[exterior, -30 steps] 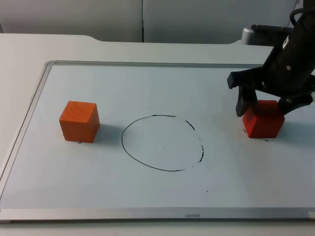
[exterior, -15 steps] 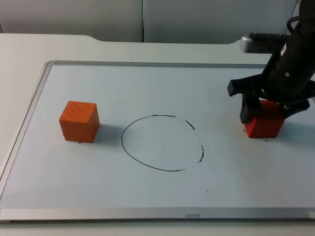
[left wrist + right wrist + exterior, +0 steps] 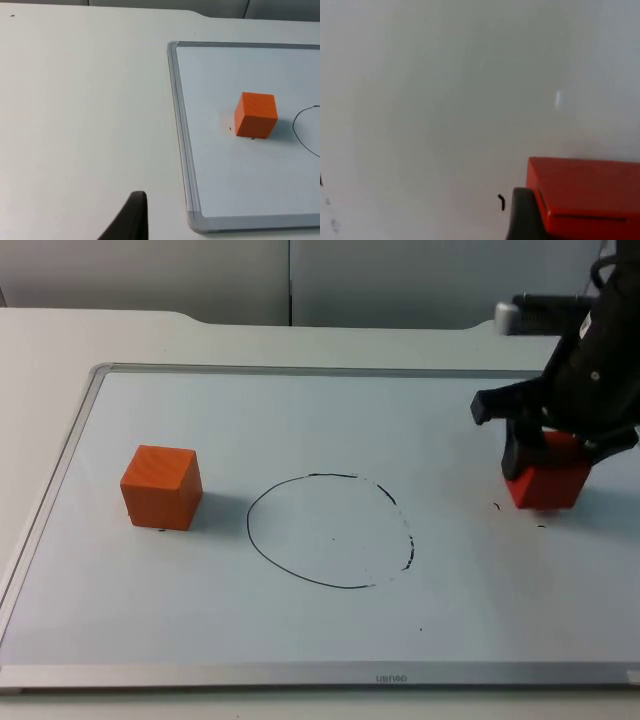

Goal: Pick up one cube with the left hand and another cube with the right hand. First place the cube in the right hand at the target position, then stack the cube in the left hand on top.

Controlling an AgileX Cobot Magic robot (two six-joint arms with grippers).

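Red cube (image 3: 546, 482) sits at the right side of the whiteboard (image 3: 300, 640), well right of the drawn black circle (image 3: 330, 531). Right claw (image 3: 548, 455) is clamped on it: fingers on opp. sides, upper part of cube hidden by the claw body. Top view shows a shadow under the cube and small ink marks on the board beside it; cannot tell for sure if the cube is off the surface. Right wrist view: red cube (image 3: 585, 197) with a black fingertip (image 3: 522, 215) pressed against its side.

Orange cube (image 3: 161, 486) rests on the board left of the circle, apart from it, untouched. Left wrist view: orange cube (image 3: 256, 114) near the board's frame edge; left claw fingertip (image 3: 131, 220) over bare tabletop (image 3: 85, 100), off the board. Left claw open/closed: cannot tell.
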